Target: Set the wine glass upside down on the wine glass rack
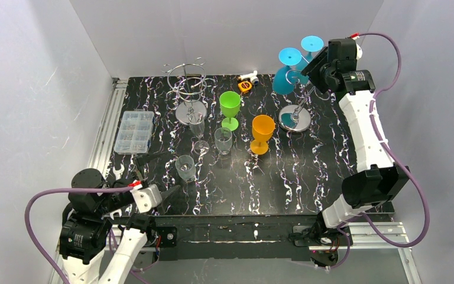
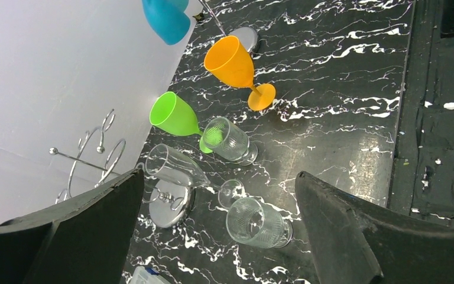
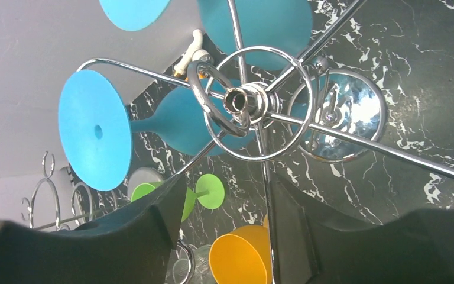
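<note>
Right gripper [image 3: 227,201] fingers are standing spread, empty; sky-blue plastic wine glass [image 3: 94,139] is hanging upside down by its foot on chrome wire rack [image 3: 240,100], apparently released. Left gripper [image 2: 219,177] is idling wide open.

Table: black tabletop with white marbled veins [image 1: 313,171], rectangular.
Back wall: plain pale grey back panel [image 1: 224,35], upright at the table's far edge.
Side walls: pale grey left panel [image 1: 29,106]; pale grey right panel [image 1: 443,106].
Frame: silver aluminium rail [image 1: 104,133] along the table's left edge.
Light: even, cool, soft shadows.
</note>
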